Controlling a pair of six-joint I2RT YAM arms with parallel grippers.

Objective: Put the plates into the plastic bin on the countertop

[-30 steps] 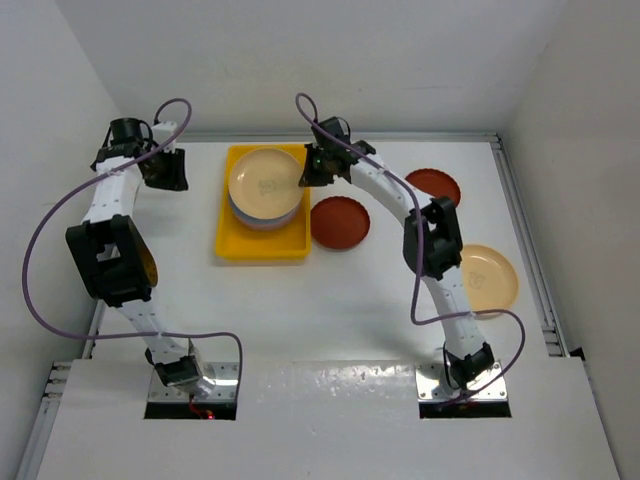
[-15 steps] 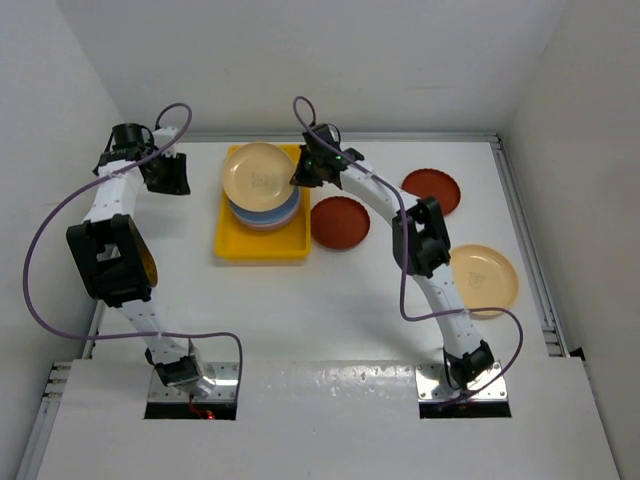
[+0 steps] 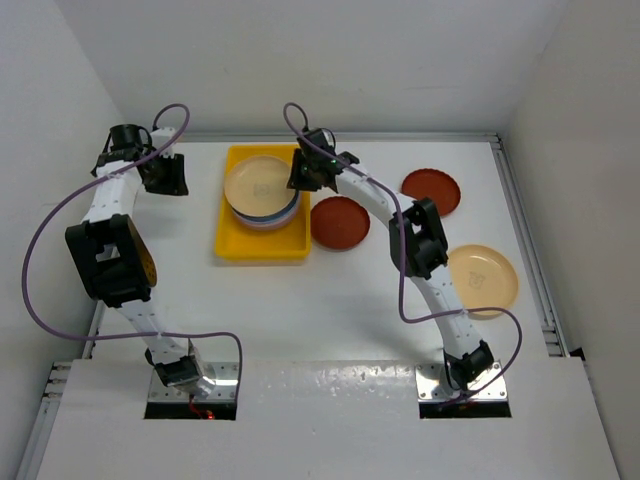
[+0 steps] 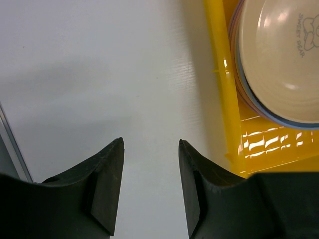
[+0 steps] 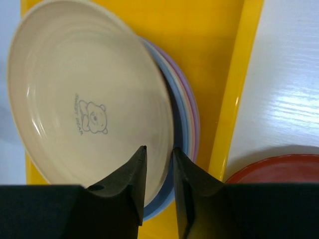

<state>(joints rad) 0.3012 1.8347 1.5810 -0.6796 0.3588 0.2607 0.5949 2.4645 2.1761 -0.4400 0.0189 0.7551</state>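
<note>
The yellow plastic bin [image 3: 262, 248] stands on the white countertop [image 3: 330, 300] with a stack of plates in it. The blue [image 5: 158, 209] and lilac [image 5: 194, 117] rims show. My right gripper [image 3: 298, 178] is part open around the near rim of a cream plate [image 3: 258, 183] with a bear print, resting tilted on the stack; its fingers [image 5: 158, 149] straddle that rim. Two dark red plates [image 3: 340, 222] [image 3: 432, 187] and a tan-yellow plate [image 3: 483, 280] lie right of the bin. My left gripper [image 3: 170, 178] is open and empty left of the bin [image 4: 149, 144].
A tan-yellow rounded shape [image 3: 148, 268] shows under my left arm near the left rail; I cannot tell what it is. The bin's left wall [image 4: 222, 74] is close to my left gripper. Metal rails and white walls edge the table.
My right gripper has moved down a little at the cream plate, which was already over the stack. My left gripper has barely moved.
</note>
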